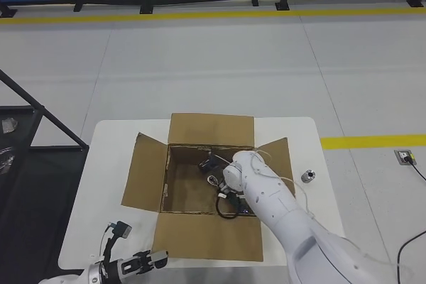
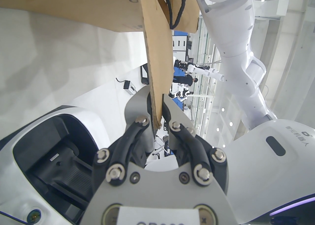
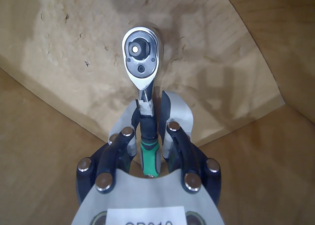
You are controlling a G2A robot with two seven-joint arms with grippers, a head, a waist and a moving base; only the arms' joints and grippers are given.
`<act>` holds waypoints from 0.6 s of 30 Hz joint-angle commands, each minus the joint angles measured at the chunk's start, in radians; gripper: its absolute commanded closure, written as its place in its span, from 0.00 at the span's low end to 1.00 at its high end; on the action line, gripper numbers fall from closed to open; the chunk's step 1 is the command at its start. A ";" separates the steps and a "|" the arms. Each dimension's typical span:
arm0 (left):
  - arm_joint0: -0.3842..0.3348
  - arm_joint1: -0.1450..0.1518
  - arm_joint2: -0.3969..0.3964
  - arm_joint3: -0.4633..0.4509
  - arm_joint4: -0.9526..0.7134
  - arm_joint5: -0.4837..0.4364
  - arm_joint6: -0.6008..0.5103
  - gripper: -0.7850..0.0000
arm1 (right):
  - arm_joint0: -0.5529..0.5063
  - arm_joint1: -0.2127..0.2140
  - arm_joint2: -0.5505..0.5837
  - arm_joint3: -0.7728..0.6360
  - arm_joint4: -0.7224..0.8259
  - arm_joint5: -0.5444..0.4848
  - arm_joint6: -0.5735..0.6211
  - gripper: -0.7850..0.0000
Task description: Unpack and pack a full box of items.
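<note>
In the top view the right arm (image 1: 270, 202) covers the near right part of the box (image 1: 211, 129) floor. The dark items (image 1: 211, 167) left of it are too small to name, as is the small object (image 1: 309, 175) on the table (image 1: 113, 184) right of the box. The near edge cuts off the left arm (image 1: 121, 270). The ratchet (image 3: 140, 56) handle's end vanishes behind the right gripper (image 3: 151, 105). The left gripper (image 2: 157, 103) hides the pinched edge of the box flap (image 2: 158, 63).

Overhead and wrist close-ups on box (image 1: 211, 129)
</note>
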 commanded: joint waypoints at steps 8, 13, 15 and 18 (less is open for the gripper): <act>-0.001 0.002 0.002 0.000 -0.006 -0.003 -0.005 1.00 | -0.010 -0.014 -0.009 0.003 -0.021 0.045 0.004 0.82; -0.002 0.004 0.003 0.001 -0.013 -0.003 -0.007 1.00 | -0.011 -0.023 -0.013 0.010 -0.031 0.069 0.016 0.80; -0.003 0.004 0.004 0.002 -0.016 -0.004 -0.008 1.00 | -0.010 -0.026 -0.014 0.015 -0.034 0.075 0.020 0.80; -0.004 0.005 0.005 0.004 -0.018 -0.004 -0.008 1.00 | -0.009 -0.030 -0.014 0.022 -0.035 0.078 0.022 0.81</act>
